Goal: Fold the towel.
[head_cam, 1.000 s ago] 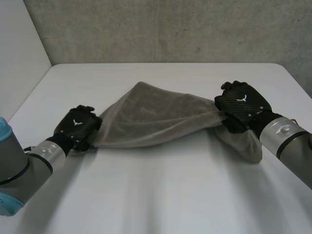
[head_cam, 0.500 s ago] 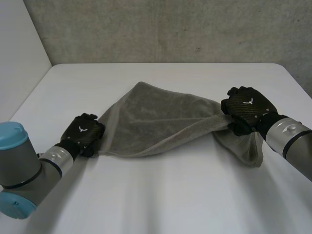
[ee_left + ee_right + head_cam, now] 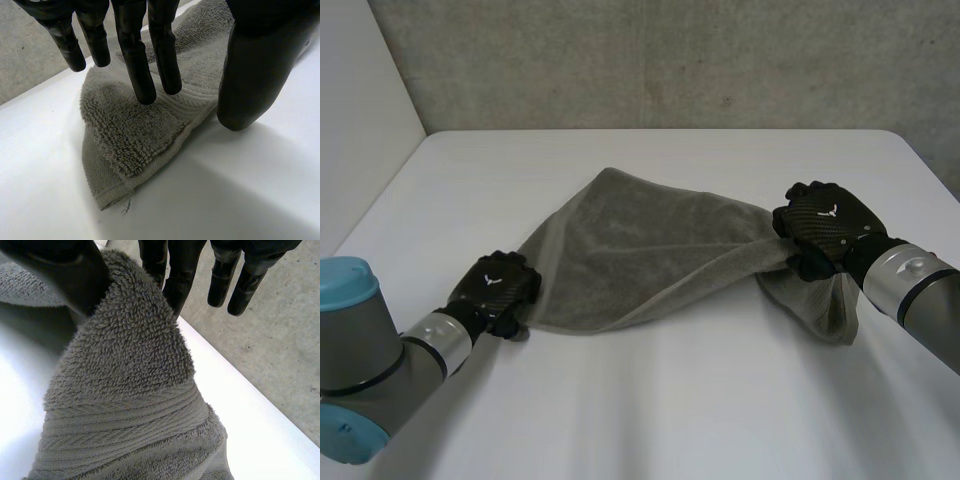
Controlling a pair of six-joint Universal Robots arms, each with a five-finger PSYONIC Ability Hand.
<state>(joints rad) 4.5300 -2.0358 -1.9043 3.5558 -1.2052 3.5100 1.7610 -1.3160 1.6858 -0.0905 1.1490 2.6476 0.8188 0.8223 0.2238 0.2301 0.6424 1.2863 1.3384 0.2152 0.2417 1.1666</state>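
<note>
Closest in, at about 8 o'clock on the white tabletop (image 3: 660, 410), the left hand (image 3: 498, 288) sits low at the near corner of the grey towel (image 3: 640, 245), with the left arm (image 3: 370, 345) trailing off toward 7 o'clock. From its wrist, the fingers (image 3: 137, 65) reach down straight and a little spread, their tips at the cloth just behind the doubled-over corner, which lies flat. They are not curled round anything, and whether they press down I cannot tell. The thumb (image 3: 252, 80) stands apart from them, its tip on the bare tabletop just beside the towel's hem.

The towel runs from that corner across the middle of the tabletop as a broad, loose triangle, its far fold peaking toward 12 o'clock. It narrows into a loose, folded band as it heads for 3 o'clock.

There the right hand (image 3: 820, 228) has the bunched end. In its wrist view the right thumb (image 3: 70, 270) and the two nearest right fingers (image 3: 177, 275) are clamped on a thick hump of terry between them, while the other fingers hang clear of the cloth. Below this hand, toward 4 o'clock, a slack pouch of towel sags to the tabletop against the right arm (image 3: 915, 290).

Beyond the far edge — a rough concrete wall (image 3: 670, 60)
</note>
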